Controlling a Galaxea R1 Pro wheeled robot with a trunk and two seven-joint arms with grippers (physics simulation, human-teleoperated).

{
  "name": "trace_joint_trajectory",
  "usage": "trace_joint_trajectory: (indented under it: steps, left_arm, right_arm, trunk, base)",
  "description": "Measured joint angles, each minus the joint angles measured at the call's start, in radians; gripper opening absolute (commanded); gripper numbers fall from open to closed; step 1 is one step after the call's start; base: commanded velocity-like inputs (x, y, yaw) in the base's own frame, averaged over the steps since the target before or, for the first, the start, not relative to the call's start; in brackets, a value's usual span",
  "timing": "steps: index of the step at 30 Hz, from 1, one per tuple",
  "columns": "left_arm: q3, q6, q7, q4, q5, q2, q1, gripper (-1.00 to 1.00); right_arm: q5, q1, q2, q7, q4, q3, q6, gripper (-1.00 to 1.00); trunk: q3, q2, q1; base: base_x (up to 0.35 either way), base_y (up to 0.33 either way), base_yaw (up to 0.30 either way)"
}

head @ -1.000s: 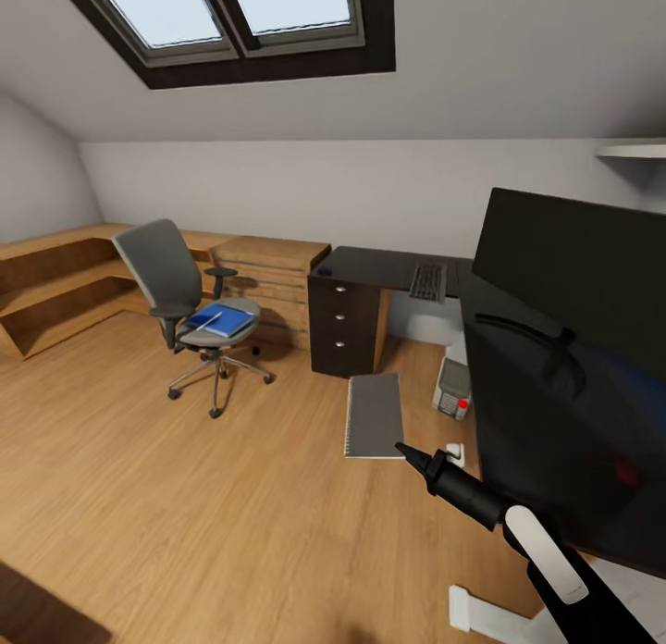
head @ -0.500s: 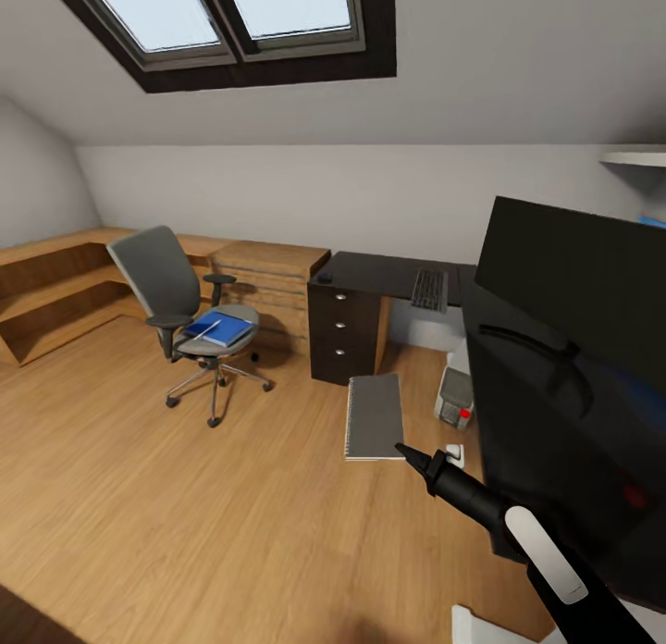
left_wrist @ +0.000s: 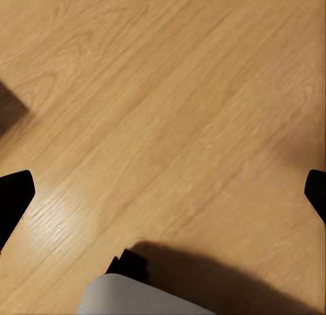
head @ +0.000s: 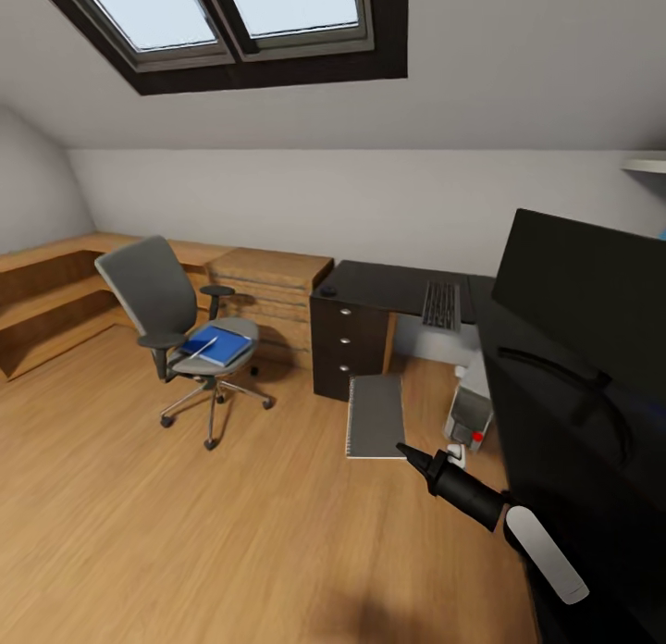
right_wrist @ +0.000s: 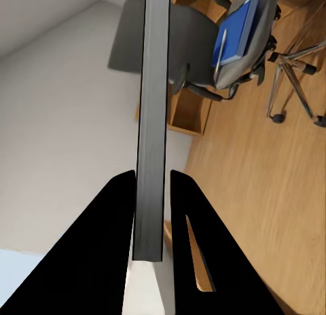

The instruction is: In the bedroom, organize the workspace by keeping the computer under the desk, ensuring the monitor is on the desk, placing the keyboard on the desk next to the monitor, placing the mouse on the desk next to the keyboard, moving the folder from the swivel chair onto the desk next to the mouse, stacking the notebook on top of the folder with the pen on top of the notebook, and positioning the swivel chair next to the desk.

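Presently: right arm outstretched, notebook [head: 375, 415] carried above the wooden floor [head: 185, 524].
Right gripper [right_wrist: 151, 186] clamped on the notebook's edge, forearm reaching forward from lower right. Left gripper [left_wrist: 163, 193] spread wide, holding nothing, facing the floor. Folder [head: 217, 346] and pen [head: 205, 343] on swivel chair [head: 176, 320]; keyboard [head: 441, 303] on desk [head: 379, 288]; monitor [head: 592, 394] close at right.

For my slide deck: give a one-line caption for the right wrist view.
Right end effector clamps the notebook edge-on, with the swivel chair and blue folder beyond.
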Motion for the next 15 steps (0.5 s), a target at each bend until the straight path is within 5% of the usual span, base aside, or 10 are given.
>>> trace_joint_trajectory:
  steps: [15]
  left_arm:
    - [-0.001, 0.000, 0.000, 0.000, 0.000, 0.000, 0.000, 1.00]
  right_arm:
    - [0.001, 0.000, -0.004, 0.000, 0.000, -0.002, 0.000, -1.00]
  trunk:
    - [0.047, 0.105, -0.058]
  base:
    - [0.328, 0.120, 0.000]
